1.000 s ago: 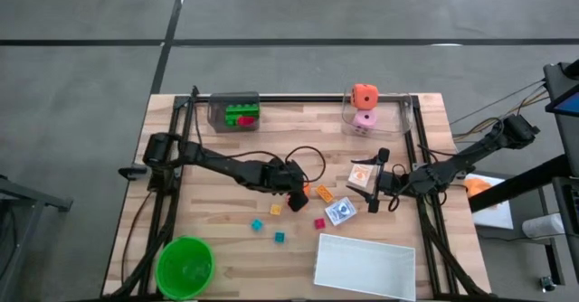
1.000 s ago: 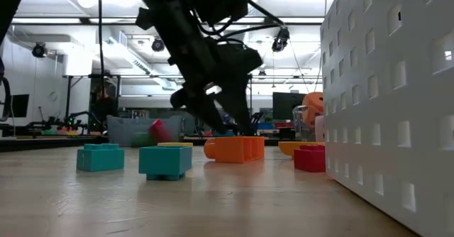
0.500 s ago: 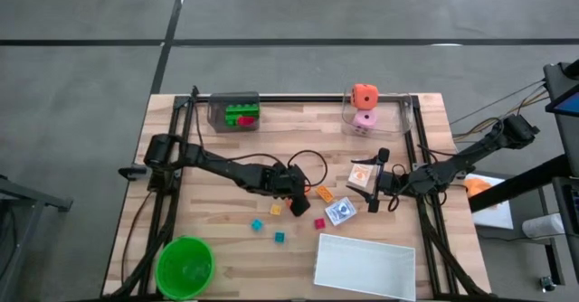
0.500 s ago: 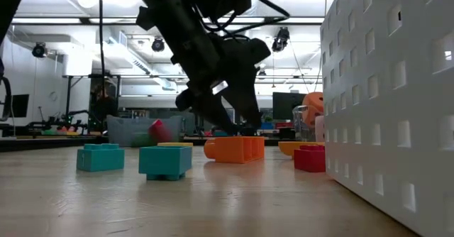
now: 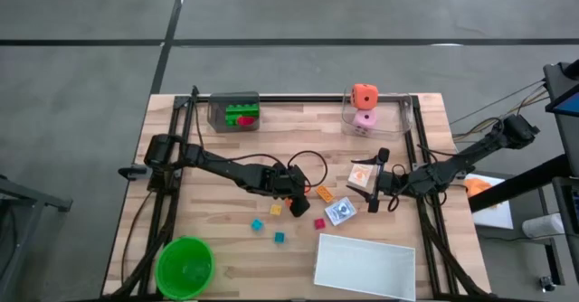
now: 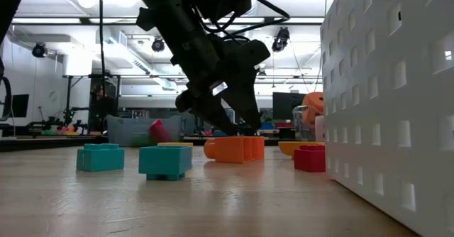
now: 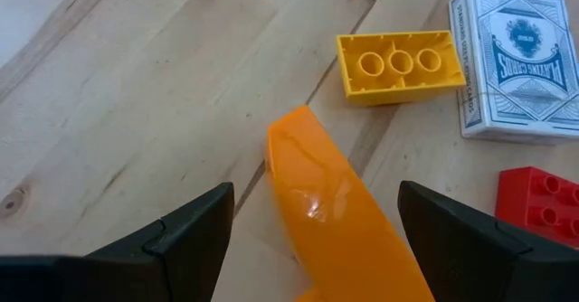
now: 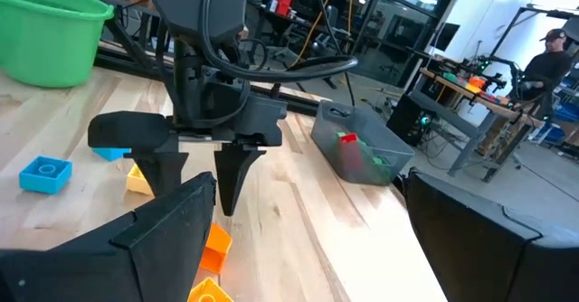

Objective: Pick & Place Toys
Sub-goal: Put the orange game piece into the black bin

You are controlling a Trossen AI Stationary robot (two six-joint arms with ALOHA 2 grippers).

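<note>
- Toys lie scattered mid-table: an orange plastic cone (image 7: 330, 202) sits between the left gripper's (image 5: 297, 202) spread fingers — nothing shows them clamped on it.
- Yellow three-stud brick (image 7: 399, 65), a blue-backed card pack (image 7: 521, 62) and a red studded brick (image 7: 539, 205) lie just beyond the cone.
- Two teal bricks (image 6: 165, 161) and an orange holed block (image 6: 235, 149) rest on the wooden tabletop (image 5: 235, 243).
- Right gripper (image 5: 373, 193) waits near the table's right side, fingers wide apart, holding nothing.
- Round green bowl (image 5: 185, 267) and white rectangular tray (image 5: 365, 266) stand at the near edge.
</note>
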